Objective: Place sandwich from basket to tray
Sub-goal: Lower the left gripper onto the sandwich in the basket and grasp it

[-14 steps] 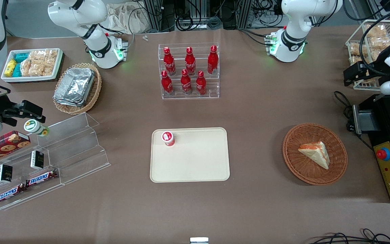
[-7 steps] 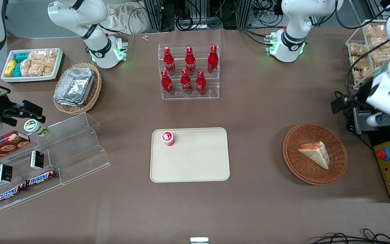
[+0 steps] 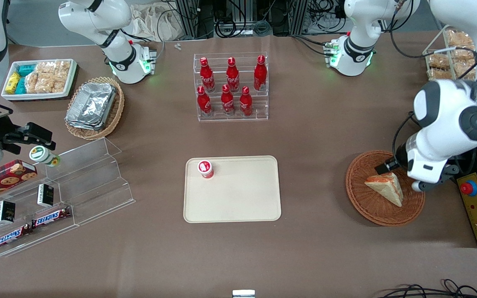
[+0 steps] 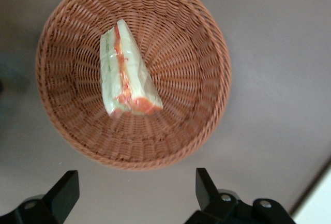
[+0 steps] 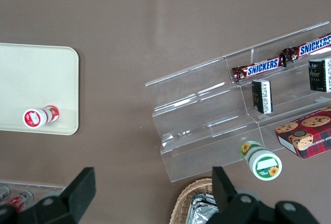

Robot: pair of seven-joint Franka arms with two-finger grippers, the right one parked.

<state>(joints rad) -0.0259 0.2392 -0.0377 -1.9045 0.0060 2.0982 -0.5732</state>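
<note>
The sandwich point(image 3: 385, 188) point(image 4: 125, 74), a clear-wrapped white wedge with orange and green stripes, lies in the round reddish-brown basket point(image 3: 362, 198) point(image 4: 201, 43). My left gripper point(image 3: 385, 167) point(image 4: 135, 182) hangs above the basket's rim on the side farther from the front camera. It is open wide, its black fingers point(image 4: 64, 195) are apart with nothing between them, and it is well clear of the sandwich. The cream tray point(image 3: 238, 203) point(image 5: 36, 79) lies flat at the table's middle.
A small red-and-white cup point(image 3: 205, 169) stands on a corner of the tray. A clear rack of red bottles point(image 3: 231, 87) stands farther from the front camera. A black box with a red button point(image 3: 469, 188) sits beside the basket at the working arm's end.
The left arm has swung in from the working arm's end of the table and now hangs over the basket. The sandwich and the tray have not moved.
</note>
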